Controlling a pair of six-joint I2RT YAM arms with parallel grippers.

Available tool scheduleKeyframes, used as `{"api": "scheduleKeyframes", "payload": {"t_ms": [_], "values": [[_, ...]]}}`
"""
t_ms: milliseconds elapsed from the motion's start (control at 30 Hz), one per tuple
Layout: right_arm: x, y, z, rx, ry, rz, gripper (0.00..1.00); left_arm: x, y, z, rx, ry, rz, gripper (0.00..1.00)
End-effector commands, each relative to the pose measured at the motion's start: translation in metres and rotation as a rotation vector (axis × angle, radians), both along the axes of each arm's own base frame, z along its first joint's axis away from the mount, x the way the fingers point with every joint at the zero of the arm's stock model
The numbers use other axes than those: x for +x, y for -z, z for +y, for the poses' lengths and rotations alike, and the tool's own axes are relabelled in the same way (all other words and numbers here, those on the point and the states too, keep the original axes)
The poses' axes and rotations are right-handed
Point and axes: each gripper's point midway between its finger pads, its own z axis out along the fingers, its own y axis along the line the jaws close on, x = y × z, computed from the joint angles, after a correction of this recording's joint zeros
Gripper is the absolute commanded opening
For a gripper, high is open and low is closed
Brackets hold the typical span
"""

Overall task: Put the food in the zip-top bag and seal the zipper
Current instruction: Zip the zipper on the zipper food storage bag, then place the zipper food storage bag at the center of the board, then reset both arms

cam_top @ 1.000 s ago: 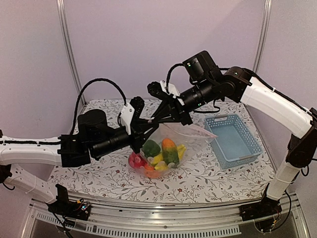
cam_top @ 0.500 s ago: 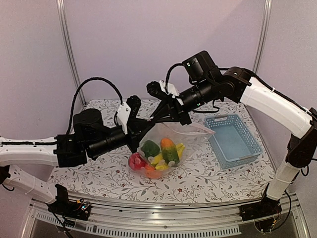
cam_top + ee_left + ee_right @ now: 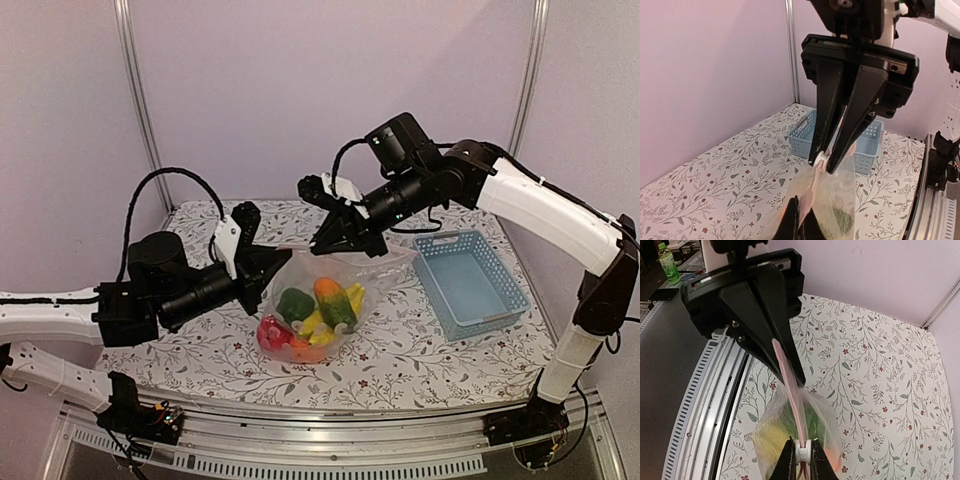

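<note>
The zip-top bag [image 3: 322, 285] hangs between the two arms over the middle of the floral table [image 3: 420, 350], its mouth uppermost and its loaded bottom sagging low; whether it touches the cloth cannot be told; the left gripper [image 3: 270, 268] is clenched on the left end of the mouth, and the right gripper [image 3: 325, 243] is clenched on the mouth just beside it, the two sets of fingertips close together and facing each other; in the right wrist view the pale pink zipper [image 3: 790, 390] runs taut as a thin line from the opposite black fingers [image 3: 757, 315] down into that camera's own pinched tips; the food [image 3: 308, 322] lies heaped inside the bag: a green pepper [image 3: 295, 303], an orange-green carrot-like piece [image 3: 333, 300], a yellow banana [image 3: 355, 298] and a red-pink fruit [image 3: 272, 332]; the light blue slatted basket [image 3: 470, 285] sits on the table to the right, apart from the bag.
</note>
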Motion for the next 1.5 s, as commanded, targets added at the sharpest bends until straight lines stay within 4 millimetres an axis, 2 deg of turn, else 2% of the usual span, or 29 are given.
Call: {"api": "scheduleKeyframes", "payload": {"t_ms": [0,300,400,467,633,667,733,800,900,967,1100,1167,1233,1300,1367,1400,1433,1467], "values": [[0.028,0.051,-0.059,-0.204,0.158,0.089,0.03,0.007,-0.035,0.030,-0.107,-0.103,-0.059,0.00],[0.073,0.081,-0.151,-0.257,0.340,0.120,0.03,0.011,-0.030,0.056,-0.084,-0.180,-0.073,0.00],[0.083,0.082,-0.174,-0.254,0.387,0.121,0.03,0.013,-0.027,0.058,-0.083,-0.189,-0.070,0.00],[0.085,0.081,-0.182,-0.250,0.402,0.115,0.04,0.014,-0.025,0.056,-0.080,-0.188,-0.067,0.00],[0.089,0.065,-0.177,-0.194,0.392,0.090,0.08,0.023,-0.015,0.042,-0.046,-0.171,-0.062,0.00],[0.091,0.058,-0.174,-0.175,0.391,0.085,0.14,0.025,-0.013,0.037,-0.033,-0.164,-0.065,0.00],[0.096,0.055,-0.170,-0.159,0.393,0.098,0.32,0.031,-0.011,0.031,-0.012,-0.162,-0.069,0.02],[0.099,0.054,-0.167,-0.152,0.395,0.110,0.38,0.037,-0.012,0.027,0.000,-0.170,-0.071,0.06],[0.102,0.052,-0.165,-0.141,0.398,0.116,0.46,0.047,-0.015,0.026,-0.004,-0.195,-0.082,0.06],[0.103,0.049,-0.163,-0.131,0.399,0.120,0.50,0.058,-0.021,0.028,0.001,-0.227,-0.096,0.09],[0.105,0.040,-0.165,-0.107,0.412,0.124,0.54,0.087,-0.026,0.037,0.017,-0.322,-0.099,0.31],[0.109,0.035,-0.168,-0.087,0.432,0.142,0.55,0.101,-0.026,0.043,0.024,-0.376,-0.082,0.51],[0.113,0.030,-0.174,-0.067,0.456,0.160,0.57,0.106,-0.028,0.044,0.038,-0.393,-0.074,0.62],[0.119,0.020,-0.184,-0.025,0.487,0.172,0.61,0.101,-0.037,0.046,0.027,-0.379,-0.071,0.70],[0.130,0.007,-0.200,0.039,0.543,0.179,0.69,0.092,-0.055,0.051,-0.028,-0.353,-0.074,0.79],[0.136,-0.002,-0.211,0.079,0.588,0.180,0.78,0.085,-0.066,0.055,-0.063,-0.340,-0.080,0.85],[0.143,-0.007,-0.222,0.109,0.627,0.171,0.93,0.080,-0.076,0.059,-0.092,-0.330,-0.087,0.90],[0.151,-0.014,-0.233,0.143,0.673,0.152,0.98,0.074,-0.085,0.065,-0.120,-0.327,-0.095,0.98]]}}
